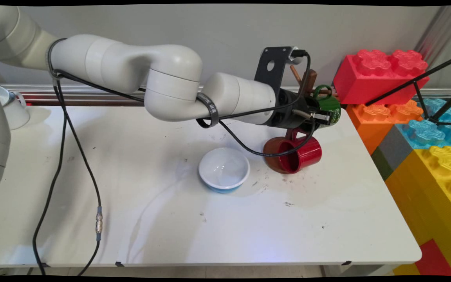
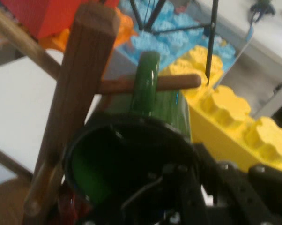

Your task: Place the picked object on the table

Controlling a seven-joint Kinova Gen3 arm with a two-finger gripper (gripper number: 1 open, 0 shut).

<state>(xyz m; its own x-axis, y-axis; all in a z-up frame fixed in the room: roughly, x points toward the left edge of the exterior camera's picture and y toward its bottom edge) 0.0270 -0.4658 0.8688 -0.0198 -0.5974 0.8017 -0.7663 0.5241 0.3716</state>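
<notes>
On the white table (image 1: 170,219) by big toy bricks (image 1: 425,129), the gripper (image 1: 329,113) grips a green mug (image 1: 329,103) at a wooden rack (image 2: 75,108).

Hand view. My gripper (image 2: 178,197) is clamped on the rim of a green mug (image 2: 131,154), whose dark mouth faces the camera. The mug's handle (image 2: 145,82) loops over a horizontal wooden peg (image 2: 176,83) that projects from an upright wooden post (image 2: 80,89) on my left. Behind the mug lie yellow blocks (image 2: 234,117), blue blocks (image 2: 178,33) and a red block (image 2: 42,14). A white table (image 2: 19,108) shows at left.
</notes>
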